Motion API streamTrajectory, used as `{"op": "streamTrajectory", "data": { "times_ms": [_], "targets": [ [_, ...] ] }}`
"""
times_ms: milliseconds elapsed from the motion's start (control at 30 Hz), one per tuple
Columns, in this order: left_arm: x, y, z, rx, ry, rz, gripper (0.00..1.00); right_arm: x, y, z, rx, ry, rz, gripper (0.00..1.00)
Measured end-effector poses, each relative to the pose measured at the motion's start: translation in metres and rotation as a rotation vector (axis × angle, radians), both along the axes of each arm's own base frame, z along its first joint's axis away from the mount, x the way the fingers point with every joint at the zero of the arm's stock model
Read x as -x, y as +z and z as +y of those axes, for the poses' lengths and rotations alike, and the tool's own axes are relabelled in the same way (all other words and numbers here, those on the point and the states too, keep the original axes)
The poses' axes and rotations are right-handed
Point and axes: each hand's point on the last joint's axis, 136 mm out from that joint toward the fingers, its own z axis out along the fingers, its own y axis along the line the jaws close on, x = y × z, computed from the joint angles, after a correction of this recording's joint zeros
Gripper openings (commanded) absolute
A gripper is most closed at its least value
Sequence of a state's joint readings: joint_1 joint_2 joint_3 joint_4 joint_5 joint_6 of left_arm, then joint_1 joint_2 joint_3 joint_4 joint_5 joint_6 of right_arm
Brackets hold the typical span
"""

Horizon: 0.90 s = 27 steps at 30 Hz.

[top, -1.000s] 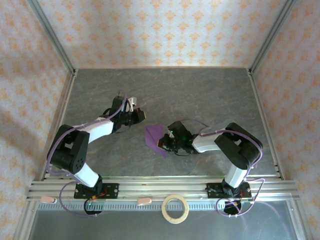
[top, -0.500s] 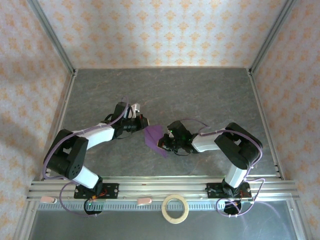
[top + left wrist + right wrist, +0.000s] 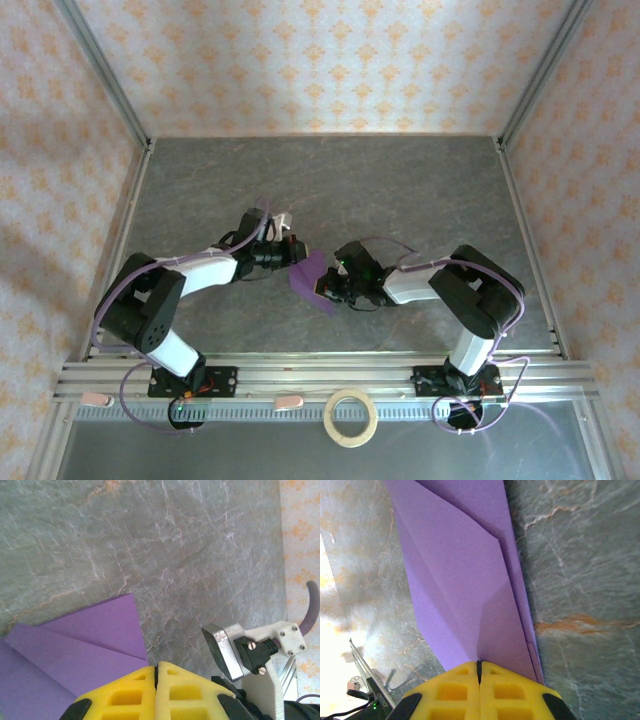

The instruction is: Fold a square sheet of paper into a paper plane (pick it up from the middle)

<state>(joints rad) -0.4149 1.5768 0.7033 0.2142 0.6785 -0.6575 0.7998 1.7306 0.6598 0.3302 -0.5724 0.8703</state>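
By near rail, tan tape ring [image 3: 351, 417]. Mid bench [image 3: 420, 190], right gripper [image 3: 325, 289] closed tight w/ tips on folded purple sheet [image 3: 308, 272], lying flat; just beyond, left gripper [image 3: 296, 252] also closed, at sheet's far-left edge

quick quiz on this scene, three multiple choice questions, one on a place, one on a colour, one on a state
1. The tape ring lies: A at the near edge, off the grey table; B against the far wall; C in the far left corner.
2. The paper is: A white; B purple; C green.
3. The right hand has its fingers: A spread wide; B around the tape ring; C shut together.
Answers: 1 A, in the top view it sits on the near side of the rail. 2 B, it is purple in every view. 3 C, the yellow fingers meet with no gap in the right wrist view.
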Motion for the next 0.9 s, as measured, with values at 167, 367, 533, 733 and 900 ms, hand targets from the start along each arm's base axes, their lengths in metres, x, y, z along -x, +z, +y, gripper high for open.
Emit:
{"op": "streamTrajectory", "data": {
  "times_ms": [167,367,533,733,900],
  "targets": [
    [0.006,-0.011,-0.006,-0.001,-0.024,0.019,0.07,0.000,0.000,0.000,0.000,0.000,0.000,0.00],
    [0.008,-0.019,-0.005,-0.008,-0.019,0.037,0.07,0.000,0.000,0.000,0.000,0.001,-0.002,0.00],
    [0.006,-0.020,-0.002,-0.014,0.012,0.045,0.06,0.000,0.000,0.000,0.002,0.008,-0.010,0.00],
    [0.004,-0.026,0.004,-0.022,0.074,0.075,0.06,-0.002,0.001,0.000,-0.001,0.011,-0.020,0.00],
    [0.004,-0.033,0.010,-0.034,0.120,0.099,0.06,-0.002,0.001,-0.001,-0.001,0.021,-0.034,0.00]
  ]
}}
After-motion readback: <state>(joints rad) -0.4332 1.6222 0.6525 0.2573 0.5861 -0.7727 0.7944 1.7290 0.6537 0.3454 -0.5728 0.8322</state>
